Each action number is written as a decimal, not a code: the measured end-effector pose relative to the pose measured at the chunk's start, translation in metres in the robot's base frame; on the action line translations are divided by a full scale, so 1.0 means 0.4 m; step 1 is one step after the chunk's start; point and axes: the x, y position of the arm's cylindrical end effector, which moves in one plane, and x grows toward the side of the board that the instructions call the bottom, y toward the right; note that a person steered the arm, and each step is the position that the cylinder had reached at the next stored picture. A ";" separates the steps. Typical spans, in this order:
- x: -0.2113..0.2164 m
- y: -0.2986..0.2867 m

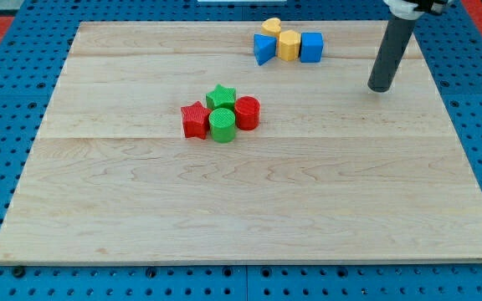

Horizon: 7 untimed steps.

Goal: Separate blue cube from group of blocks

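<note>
The blue cube (311,47) sits near the view's top, at the right end of a tight group. It touches a yellow hexagonal block (288,45). Left of that lies a blue block (264,48) of angular shape, and a yellow block (272,27) lies behind them. My tip (382,87) rests on the board to the right of the blue cube and a little lower in the view, apart from it.
A second group sits left of the board's middle: a red star (194,119), a green star (221,96), a green cylinder (223,125) and a red cylinder (248,112). The wooden board (249,209) lies on a blue pegboard.
</note>
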 end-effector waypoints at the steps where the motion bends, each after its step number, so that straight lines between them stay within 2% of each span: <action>1: 0.000 0.000; 3: 0.003 0.000; 5: 0.079 -0.061; 7: 0.086 -0.090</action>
